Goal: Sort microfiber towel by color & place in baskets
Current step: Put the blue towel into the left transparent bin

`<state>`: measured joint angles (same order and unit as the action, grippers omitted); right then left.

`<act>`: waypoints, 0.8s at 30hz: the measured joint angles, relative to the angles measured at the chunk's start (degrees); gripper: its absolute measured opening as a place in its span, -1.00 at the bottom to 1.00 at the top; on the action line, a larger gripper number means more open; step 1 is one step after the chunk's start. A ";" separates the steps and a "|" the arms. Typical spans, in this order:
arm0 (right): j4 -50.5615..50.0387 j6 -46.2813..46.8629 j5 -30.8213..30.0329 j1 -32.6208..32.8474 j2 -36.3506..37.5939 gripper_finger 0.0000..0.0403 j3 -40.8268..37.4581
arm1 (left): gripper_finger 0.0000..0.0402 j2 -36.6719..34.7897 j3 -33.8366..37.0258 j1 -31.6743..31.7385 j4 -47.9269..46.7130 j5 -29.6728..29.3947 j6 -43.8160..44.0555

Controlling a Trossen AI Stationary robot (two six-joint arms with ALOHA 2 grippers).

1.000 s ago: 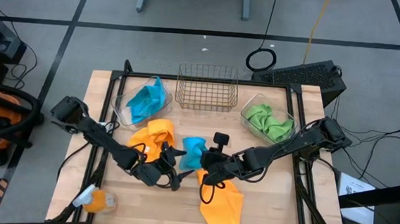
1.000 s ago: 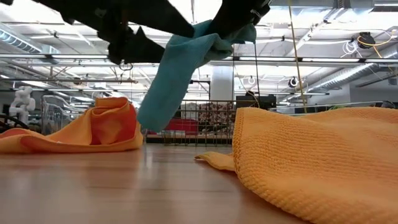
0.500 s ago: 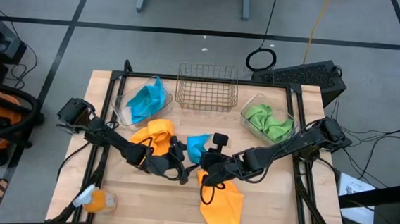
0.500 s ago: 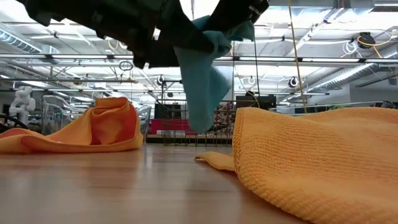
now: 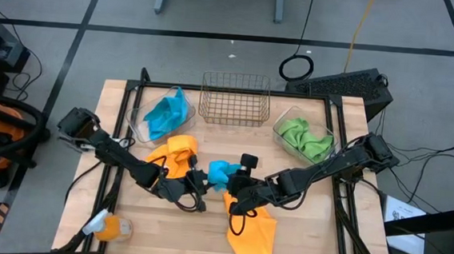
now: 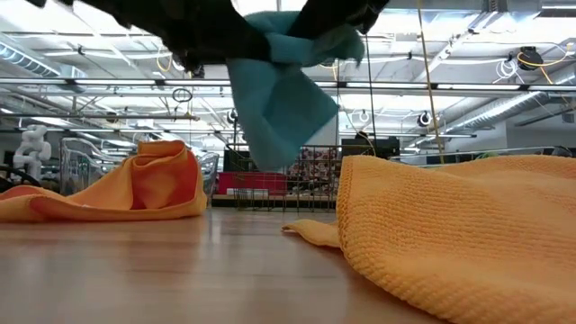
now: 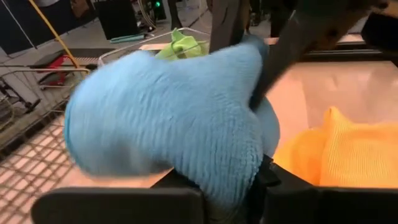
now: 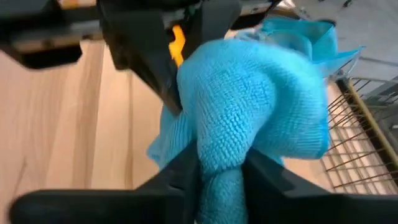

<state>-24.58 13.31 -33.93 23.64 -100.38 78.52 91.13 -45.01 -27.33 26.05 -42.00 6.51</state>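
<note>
Above the middle of the wooden table [image 5: 307, 237], just in front of the copper wire basket [image 5: 235, 98], a blue towel [image 5: 222, 173] hangs clear of the surface between both grippers. Left gripper [image 5: 200, 191] reaches it from the left; in its wrist view the towel bulges over the fingers, which are clamped on the cloth. Right gripper [image 5: 234, 193] meets it from the right; its wrist view shows the fingers pinched around a fold of the same towel. Low view: the towel dangles as a loose flap, not touching the table. Left of the wire basket sits a clear bin [image 5: 149, 115] holding another blue towel [image 5: 168, 113]; right of the wire basket, a second clear bin [image 5: 284, 136] holds a green towel [image 5: 305, 137]. The wire basket shows nothing inside. One orange towel [image 5: 174, 154] lies bunched in front of the left bin, just beside the left arm. A second orange towel [image 5: 253, 234] lies flatter, nearer the table's front edge, partly under the right gripper. An orange-and-white object [image 5: 108, 227] rests at the front left corner; I cannot tell what it is.
</note>
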 joint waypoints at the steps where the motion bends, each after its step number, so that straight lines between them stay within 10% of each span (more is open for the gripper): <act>1: 0.08 -0.39 -0.65 0.18 -0.02 -0.53 0.00 | -0.75 -1.15 0.00 -0.09 -1.59 -0.02 0.01; 12: -6.03 0.96 -7.72 4.05 2.43 0.13 -0.02 | -0.86 -25.05 -0.04 -0.06 -29.37 -1.24 2.82; 24: -10.74 9.51 -10.01 7.35 2.27 0.12 -2.95 | -0.86 -47.68 -0.07 13.10 -64.48 -3.87 20.30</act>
<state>-35.32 22.82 -43.94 30.99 -98.10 75.57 43.45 -45.08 -14.24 -38.43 -45.87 26.81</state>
